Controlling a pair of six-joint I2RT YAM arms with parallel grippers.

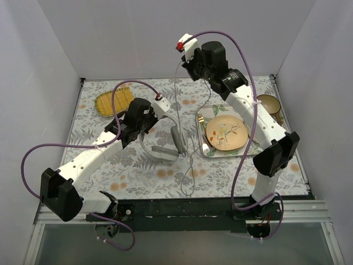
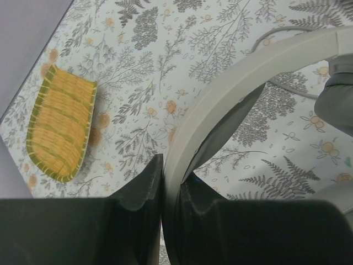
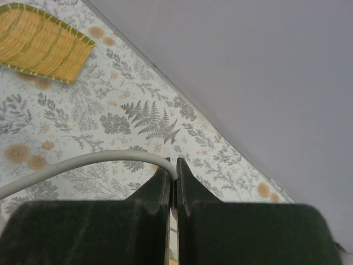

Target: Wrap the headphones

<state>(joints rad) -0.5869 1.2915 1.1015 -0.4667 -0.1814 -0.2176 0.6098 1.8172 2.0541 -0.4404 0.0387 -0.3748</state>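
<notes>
The light grey-white headphones (image 1: 172,144) hang above the flowered table between the arms, earcups toward the middle. My left gripper (image 1: 150,128) is shut on their curved headband (image 2: 248,72), which runs between my fingertips (image 2: 174,168); a grey earcup (image 2: 337,105) shows at the right edge. My right gripper (image 1: 186,66) is raised high near the back wall, shut on the thin grey cord (image 3: 83,163), which arcs from the left into my fingertips (image 3: 173,161). The cord (image 1: 192,160) hangs down from it in long strands to the table.
A yellow woven tray (image 1: 114,101) lies at the back left, also in the left wrist view (image 2: 58,130) and the right wrist view (image 3: 38,41). A metal tray (image 1: 199,118) holding a flowered plate (image 1: 226,132) sits right of the headphones. A brown bowl (image 1: 269,104) stands at far right.
</notes>
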